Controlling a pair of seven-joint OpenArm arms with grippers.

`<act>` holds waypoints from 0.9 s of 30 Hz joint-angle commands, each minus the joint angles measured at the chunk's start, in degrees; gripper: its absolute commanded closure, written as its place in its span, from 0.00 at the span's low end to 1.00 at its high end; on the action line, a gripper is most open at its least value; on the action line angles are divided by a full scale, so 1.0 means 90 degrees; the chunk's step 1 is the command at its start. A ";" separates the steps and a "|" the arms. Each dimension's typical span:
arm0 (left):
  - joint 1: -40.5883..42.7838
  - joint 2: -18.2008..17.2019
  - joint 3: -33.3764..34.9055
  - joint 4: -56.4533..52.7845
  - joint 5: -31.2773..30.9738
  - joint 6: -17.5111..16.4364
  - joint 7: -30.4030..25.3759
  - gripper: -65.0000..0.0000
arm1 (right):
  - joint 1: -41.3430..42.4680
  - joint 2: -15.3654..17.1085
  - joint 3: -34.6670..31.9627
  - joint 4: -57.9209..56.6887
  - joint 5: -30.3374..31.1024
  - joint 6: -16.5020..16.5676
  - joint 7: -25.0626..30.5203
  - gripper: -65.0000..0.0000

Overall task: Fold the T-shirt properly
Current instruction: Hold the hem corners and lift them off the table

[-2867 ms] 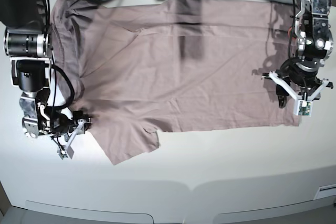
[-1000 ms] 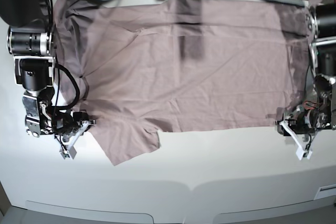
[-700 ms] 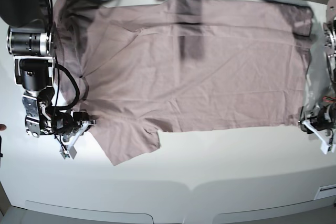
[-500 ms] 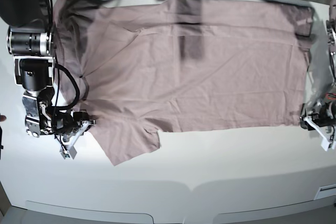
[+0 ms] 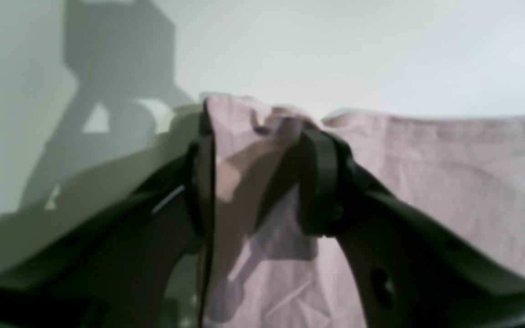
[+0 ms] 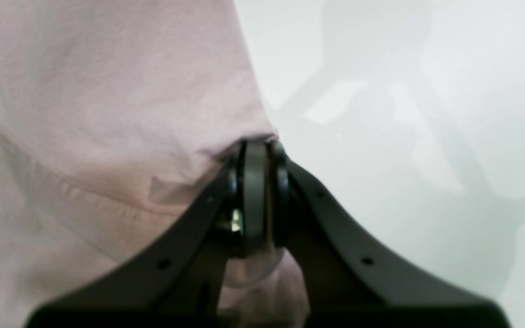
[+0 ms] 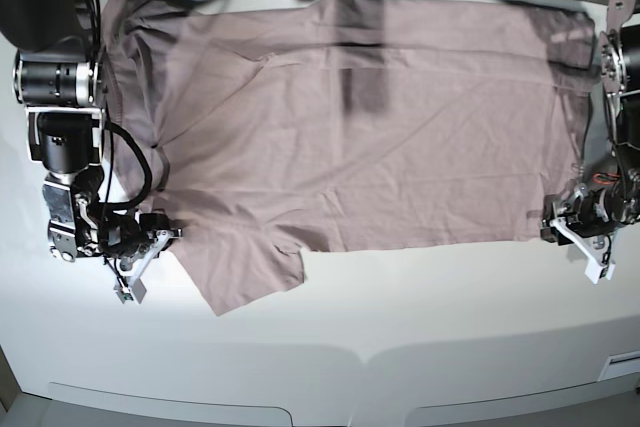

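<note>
Cloth fills the left wrist view: the T-shirt (image 5: 426, 182) hem corner sits between the left gripper (image 5: 262, 182), its jaws parted around it. Right wrist view shows the right gripper (image 6: 258, 191) clamped on a shirt edge. Base view has the T-shirt (image 7: 350, 127) spread flat across the white table (image 7: 400, 327), grippers at its near corners.
</note>
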 commanded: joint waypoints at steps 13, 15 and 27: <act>-0.0177 -0.0107 -0.0022 0.0087 -0.0126 -0.0068 0.0219 1.00 | 0.0119 0.0058 0.0002 0.0046 -0.0061 0.0041 -0.0126 1.00; -0.0175 -0.0121 -0.0022 0.0087 -0.0126 -0.0068 0.0211 1.00 | 0.0119 0.0121 0.0002 0.0078 0.0107 0.0051 -0.0129 1.00; -0.0180 -0.0124 -0.0022 0.0202 -0.0131 -0.0066 0.0112 1.00 | 0.0119 0.0712 0.0002 0.0440 0.1525 0.0125 -0.0792 1.00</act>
